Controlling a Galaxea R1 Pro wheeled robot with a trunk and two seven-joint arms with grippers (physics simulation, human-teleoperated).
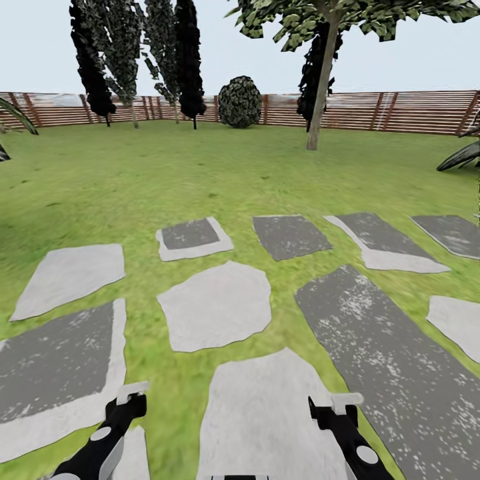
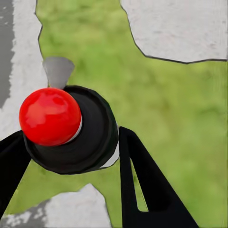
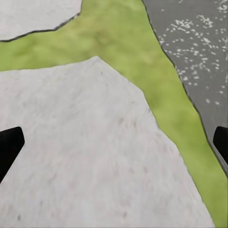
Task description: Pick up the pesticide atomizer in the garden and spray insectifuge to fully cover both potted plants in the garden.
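Note:
The pesticide atomizer and both potted plants are out of view. Ahead lies the garden lawn (image 1: 200, 173) with grey and white stepping stones (image 1: 217, 303) and the brown slatted fence (image 1: 400, 110) at the back. My left gripper (image 1: 131, 399) hangs low at the near left. In the left wrist view its black fingers (image 2: 142, 171) are spread, and a red knob (image 2: 50, 116) on a black round disc (image 2: 95, 137) shows between them, over grass. My right gripper (image 1: 337, 407) is open above a pale stone (image 3: 85, 142), nothing between its fingers.
A tree trunk (image 1: 321, 87) stands at the back right, a round bush (image 1: 240, 101) by the fence, dark cypresses (image 1: 187, 60) at the back left. Palm leaves (image 1: 463, 155) reach in at the right edge. A long dark slab (image 1: 393, 353) lies to the near right.

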